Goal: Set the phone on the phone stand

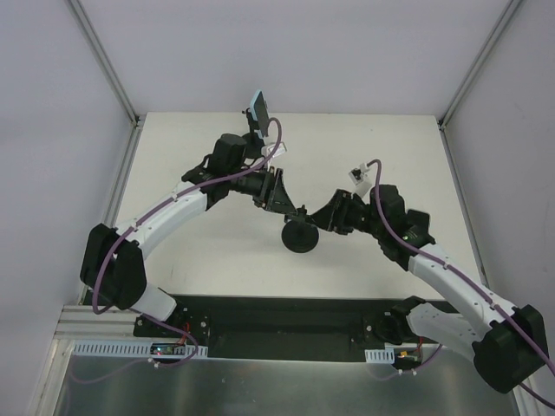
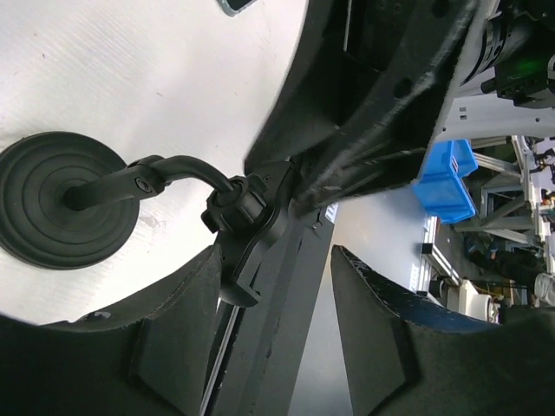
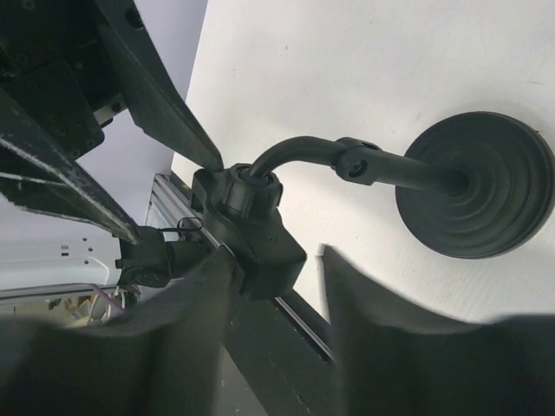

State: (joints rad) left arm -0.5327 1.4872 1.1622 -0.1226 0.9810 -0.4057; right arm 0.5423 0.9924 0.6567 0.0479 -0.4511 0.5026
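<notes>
The black phone stand (image 1: 299, 236) stands mid-table on its round base (image 2: 65, 199) (image 3: 477, 186). Its curved arm rises to a ball joint and clamp (image 2: 243, 225) (image 3: 260, 234). The phone (image 2: 277, 347) (image 3: 265, 364) is a dark flat slab lying on the table at the right, partly hidden by my right arm. My left gripper (image 1: 279, 195) (image 2: 276, 260) straddles the clamp from the left, with one finger close against it and a gap at the other. My right gripper (image 1: 329, 215) (image 3: 277, 256) straddles the clamp from the right, also with a gap on one side.
The two grippers nearly meet over the stand. White enclosure walls with metal corner posts (image 1: 130, 113) border the table on three sides. A black mounting rail (image 1: 277, 316) runs along the near edge. A blue bin (image 2: 447, 178) sits beyond the table.
</notes>
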